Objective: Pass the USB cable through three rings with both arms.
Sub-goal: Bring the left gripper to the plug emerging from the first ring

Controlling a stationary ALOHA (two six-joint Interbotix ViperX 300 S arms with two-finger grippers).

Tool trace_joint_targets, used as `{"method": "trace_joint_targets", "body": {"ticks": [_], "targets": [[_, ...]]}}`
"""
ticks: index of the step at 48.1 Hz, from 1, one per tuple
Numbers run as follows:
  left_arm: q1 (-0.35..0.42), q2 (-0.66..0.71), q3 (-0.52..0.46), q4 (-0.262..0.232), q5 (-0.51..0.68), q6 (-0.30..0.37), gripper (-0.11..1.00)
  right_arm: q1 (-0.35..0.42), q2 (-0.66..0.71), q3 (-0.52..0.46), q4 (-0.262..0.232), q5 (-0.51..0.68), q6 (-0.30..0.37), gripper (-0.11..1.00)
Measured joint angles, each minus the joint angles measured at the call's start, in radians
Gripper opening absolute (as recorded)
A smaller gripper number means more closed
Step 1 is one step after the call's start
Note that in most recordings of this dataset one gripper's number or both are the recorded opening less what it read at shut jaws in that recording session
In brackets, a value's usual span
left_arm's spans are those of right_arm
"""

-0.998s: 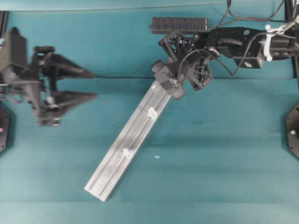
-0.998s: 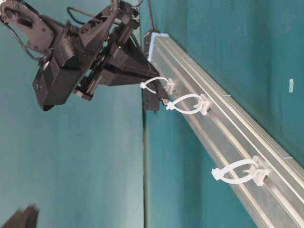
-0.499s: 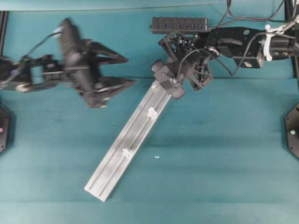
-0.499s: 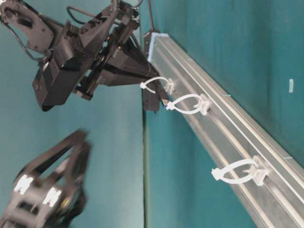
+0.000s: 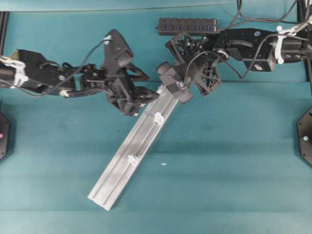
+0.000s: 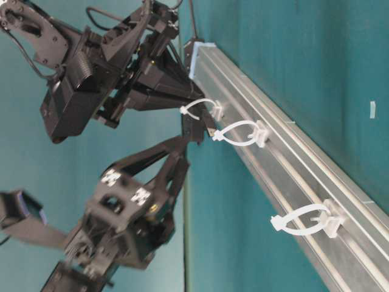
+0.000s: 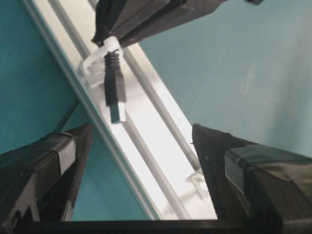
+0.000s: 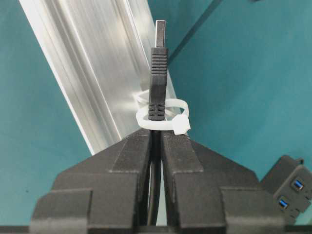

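My right gripper (image 8: pixel 156 135) is shut on the USB cable just behind its dark plug (image 8: pixel 159 83). The plug pokes through the first white ring (image 8: pixel 168 122) at the upper end of the silver rail (image 8: pixel 92 73). In the left wrist view the plug (image 7: pixel 114 92) hangs ahead of my open left gripper (image 7: pixel 141 141), its fingers (image 7: pixel 53 161) straddling the rail with nothing between them. The second ring (image 7: pixel 197 178) shows blurred near the right finger. From above, my left gripper (image 5: pixel 153 86) sits beside the rail top, with two rings (image 5: pixel 158 117) (image 5: pixel 131 159) further down.
The black hub with blue sockets (image 5: pixel 187 25) lies at the back, behind the right arm. The rail (image 5: pixel 117 178) runs diagonally toward the lower left. A tiny white scrap (image 5: pixel 164 164) lies on the teal cloth right of it.
My left arm has swung in from the far left to the rail's upper end, its open gripper now facing the plug. The right arm and the plug have not moved.
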Motion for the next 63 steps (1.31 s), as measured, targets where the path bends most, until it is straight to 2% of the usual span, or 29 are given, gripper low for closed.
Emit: {"method": "trace_joint_targets", "body": {"ticks": [8, 38, 54, 63], "targets": [[0.0, 0.049, -0.046, 0.0, 0.003, 0.038, 0.89, -0.003, 0.0, -0.002, 0.009, 0.0, 0.0, 0.07], [0.0, 0.161, -0.121, 0.0, 0.006, 0.054, 0.88, -0.006, 0.0, 0.0, 0.011, 0.002, 0.002, 0.07], [0.005, 0.163, -0.11, -0.002, -0.011, 0.101, 0.88, -0.006, 0.002, 0.0, 0.017, 0.0, 0.002, 0.07], [0.005, 0.163, -0.077, 0.0, -0.078, 0.13, 0.88, -0.012, 0.0, 0.0, 0.034, 0.0, 0.002, 0.07]]}}
